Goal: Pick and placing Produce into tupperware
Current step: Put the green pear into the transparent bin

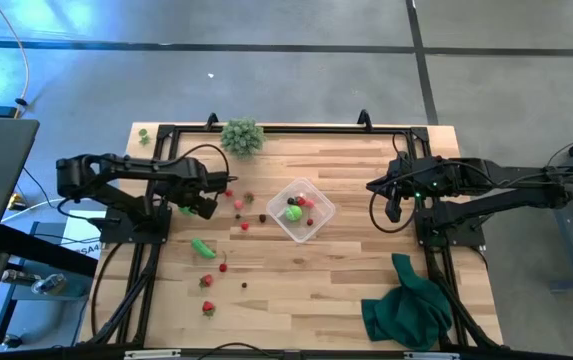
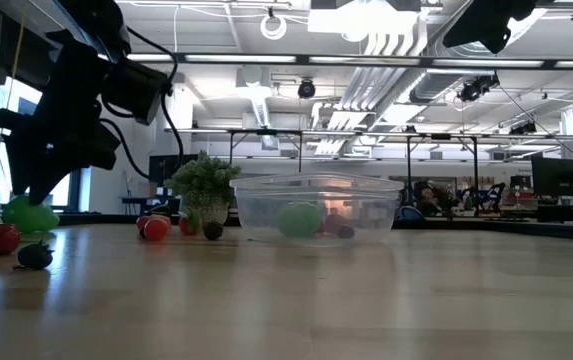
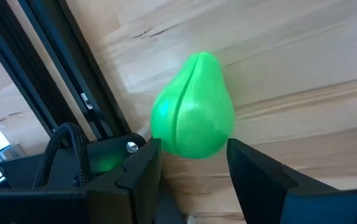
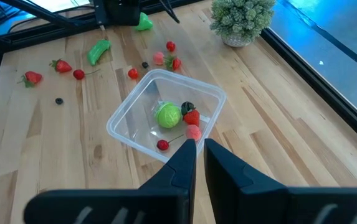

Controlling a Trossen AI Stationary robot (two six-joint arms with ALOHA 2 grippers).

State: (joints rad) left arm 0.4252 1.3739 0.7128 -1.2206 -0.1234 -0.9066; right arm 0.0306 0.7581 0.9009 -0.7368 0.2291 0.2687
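Observation:
A bright green pear-shaped piece of produce lies on its side on the wood near the table's left edge. My left gripper points down over it, open, with one finger on each side of its wide end; I see no hold. More produce is scattered on the table: red berries, a green oblong piece, strawberries. The clear tupperware stands mid-table with a green ball, red pieces and a dark piece inside. My right gripper hangs shut, high beyond the tupperware's right side.
A pale green bushy clump stands at the far edge. A dark green cloth lies bunched at the near right corner. Black frame rails run along the table's left edge close to the left gripper.

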